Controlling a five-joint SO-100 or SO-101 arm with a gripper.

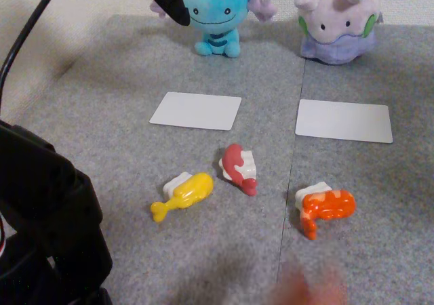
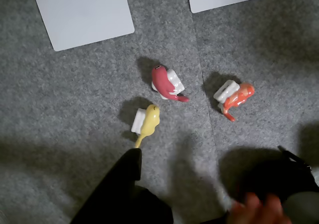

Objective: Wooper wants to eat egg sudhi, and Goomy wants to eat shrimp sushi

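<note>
A person's blurry fingers (image 1: 305, 288) sit right at the bottom edge of my fixed view, with a dark bulk at lower left and my gripper at the top edge. On the grey mat (image 1: 102, 115) the egg sudhi (image 1: 183, 193) lies left, a dark red piece (image 1: 239, 167) in the middle, and the shrimp sushi (image 1: 325, 207) right, all apart. Two white cards (image 1: 196, 110) lie beyond them. Wooper (image 1: 215, 17) and Goomy (image 1: 337, 20) sit at the back. Can't tell from my wrist view whether the jaws (image 2: 132, 167) are apart; one dark finger is near the egg's tail.
</note>
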